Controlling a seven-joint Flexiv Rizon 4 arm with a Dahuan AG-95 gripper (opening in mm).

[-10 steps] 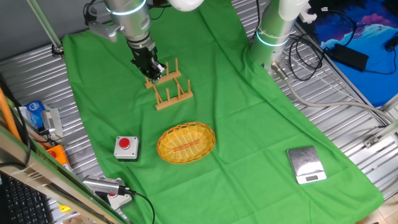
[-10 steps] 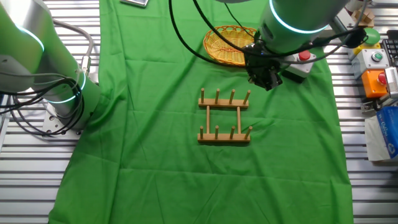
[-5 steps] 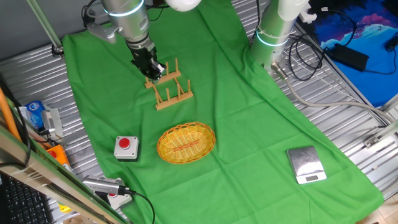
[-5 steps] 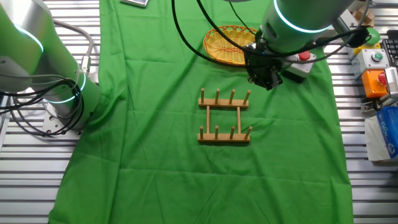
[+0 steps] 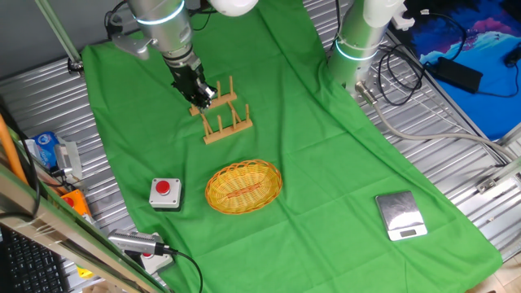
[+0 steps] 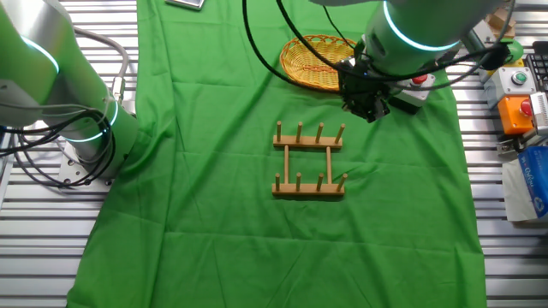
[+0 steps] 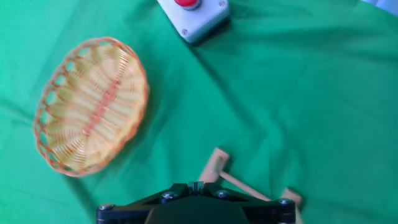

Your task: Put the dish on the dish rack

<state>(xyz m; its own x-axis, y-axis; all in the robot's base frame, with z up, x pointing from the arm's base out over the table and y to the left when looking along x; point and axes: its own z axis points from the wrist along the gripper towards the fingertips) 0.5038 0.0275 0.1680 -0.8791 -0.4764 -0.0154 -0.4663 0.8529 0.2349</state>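
Note:
The dish [image 5: 242, 186] is a yellow oval wicker basket-plate with an orange-red centre streak, lying flat on the green cloth. It also shows in the other fixed view [image 6: 315, 62] and in the hand view [image 7: 90, 106]. The dish rack [image 5: 221, 110] is a small wooden rack with upright pegs, standing empty beyond the dish; it also shows in the other fixed view [image 6: 309, 160], and its end shows in the hand view [image 7: 217, 165]. My gripper [image 5: 199, 92] hangs high above the rack's near left end, apart from the dish. Its fingers are closed together and hold nothing [image 7: 198, 186].
A grey box with a red button [image 5: 165, 192] stands left of the dish. A square silver scale [image 5: 400, 216] lies at the front right. A second robot base [image 5: 358, 41] stands at the back. The green cloth [image 5: 326, 163] covers the table.
The arm has shifted slightly away from the rack's end, towards the side with the button box. The dish and the rack have not moved.

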